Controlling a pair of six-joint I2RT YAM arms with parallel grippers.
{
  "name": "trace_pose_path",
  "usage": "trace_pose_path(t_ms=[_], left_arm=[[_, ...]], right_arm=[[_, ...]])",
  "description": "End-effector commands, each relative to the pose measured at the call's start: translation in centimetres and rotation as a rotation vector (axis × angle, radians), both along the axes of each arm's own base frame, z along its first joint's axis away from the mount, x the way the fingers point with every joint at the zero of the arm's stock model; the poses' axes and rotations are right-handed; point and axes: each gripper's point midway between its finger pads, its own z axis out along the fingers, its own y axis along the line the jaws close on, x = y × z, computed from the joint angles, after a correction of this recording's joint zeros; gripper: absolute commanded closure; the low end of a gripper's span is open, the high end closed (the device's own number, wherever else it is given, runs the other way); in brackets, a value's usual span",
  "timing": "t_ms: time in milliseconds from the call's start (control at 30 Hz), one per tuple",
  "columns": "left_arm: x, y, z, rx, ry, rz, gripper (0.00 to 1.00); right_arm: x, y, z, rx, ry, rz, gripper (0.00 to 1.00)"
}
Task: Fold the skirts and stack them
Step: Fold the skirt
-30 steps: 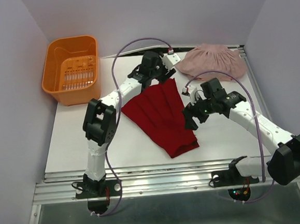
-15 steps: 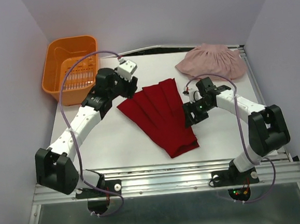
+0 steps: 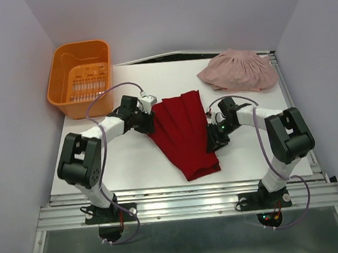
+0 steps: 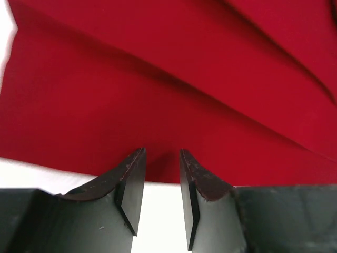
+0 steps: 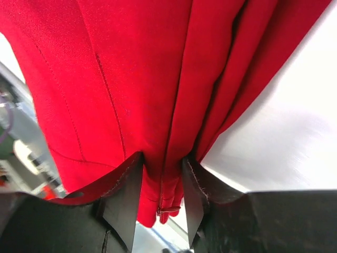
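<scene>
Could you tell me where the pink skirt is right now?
In the top view, the pink skirt lies at the far right corner of the table, beyond the red skirt, opposite the orange basket at far left.

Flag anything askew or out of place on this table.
The red skirt lies diagonally, pleats fanned out, not folded. The pink skirt sits bunched at the far right corner, apart from it. Nothing looks spilled or damaged.

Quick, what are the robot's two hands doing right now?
Left gripper: slightly open, fingertips at the edge of the red skirt, not clamped.
Right gripper: partly open around the red skirt.
</scene>
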Motion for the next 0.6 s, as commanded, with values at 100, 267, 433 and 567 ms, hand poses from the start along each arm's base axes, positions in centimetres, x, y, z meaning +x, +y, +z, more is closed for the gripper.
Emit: trace_pose_path(t_ms=[100, 267, 433, 567], left_arm=[[10.4, 1.5, 1.6, 0.012, -0.137, 0.078, 0.58], [12.8, 2.0, 10.1, 0.085, -0.387, -0.043, 0.43], [7.6, 0.2, 15.4, 0.173, -0.595, -0.201, 0.30], [-0.9, -3.1, 15.4, 0.235, -0.724, -0.399, 0.24]], right_arm=[[0.4, 3.1, 0.5, 0.179, 0.097, -0.038, 0.58], [1.4, 4.0, 2.8, 0.240, 0.071, -0.028, 0.27], [1.6, 3.1, 5.3, 0.225, -0.025, -0.058, 0.22], [2.6, 1.6, 6.7, 0.181, -0.126, -0.111, 0.23]])
